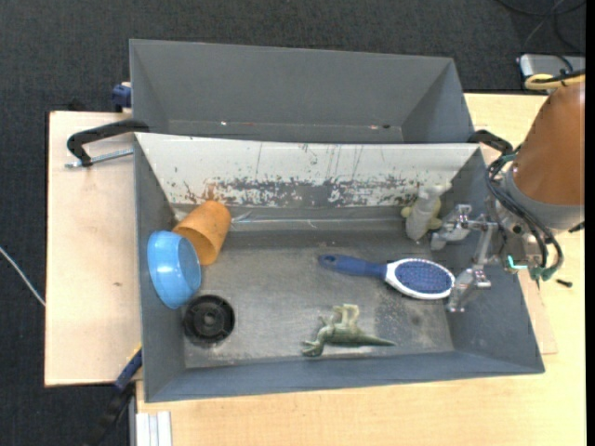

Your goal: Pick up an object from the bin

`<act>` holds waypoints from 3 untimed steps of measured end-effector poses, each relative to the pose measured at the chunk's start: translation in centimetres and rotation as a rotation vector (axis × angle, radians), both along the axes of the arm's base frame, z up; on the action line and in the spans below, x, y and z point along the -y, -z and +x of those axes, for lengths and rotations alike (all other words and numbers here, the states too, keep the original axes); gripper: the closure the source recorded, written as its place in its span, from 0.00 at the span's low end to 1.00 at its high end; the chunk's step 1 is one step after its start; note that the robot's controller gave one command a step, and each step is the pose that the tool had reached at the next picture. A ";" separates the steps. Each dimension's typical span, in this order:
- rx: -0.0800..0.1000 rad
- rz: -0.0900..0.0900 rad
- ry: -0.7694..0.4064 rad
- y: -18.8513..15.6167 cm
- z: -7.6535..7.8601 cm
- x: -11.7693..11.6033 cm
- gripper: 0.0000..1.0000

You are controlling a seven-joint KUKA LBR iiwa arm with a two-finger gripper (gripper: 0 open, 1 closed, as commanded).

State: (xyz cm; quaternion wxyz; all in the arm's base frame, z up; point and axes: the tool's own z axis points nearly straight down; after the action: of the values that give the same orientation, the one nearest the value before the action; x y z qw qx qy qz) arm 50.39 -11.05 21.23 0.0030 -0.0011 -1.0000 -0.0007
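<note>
Starting at bin (279,377) front edge: green toy dinosaur (344,331) lying flat, black round cap (208,318) toward front left corner. Mid-floor: blue-handled brush (409,275), its white head just beside gripper (462,256) at right wall. We read fingers as spread, nothing between them. Farther back: blue bowl (173,268) and orange cup (206,229) at left wall, pale bottle (423,214) in far right corner. Our judgement: nothing picked yet; grasp and lift remain.

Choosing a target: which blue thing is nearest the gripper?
The blue-handled brush, its head beside the gripper at right; the blue bowl lies far left.
</note>
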 end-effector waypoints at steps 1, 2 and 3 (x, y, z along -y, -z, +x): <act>0.023 -0.005 -0.439 11.8 -0.1 -0.6 0.00; 0.014 0.002 0.146 11.9 5.7 -0.6 0.00; 0.010 0.000 0.146 12.3 5.5 -0.6 1.00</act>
State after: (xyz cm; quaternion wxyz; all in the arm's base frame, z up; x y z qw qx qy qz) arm 55.90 -10.49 8.88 -0.0023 -0.0741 -0.9972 -0.0007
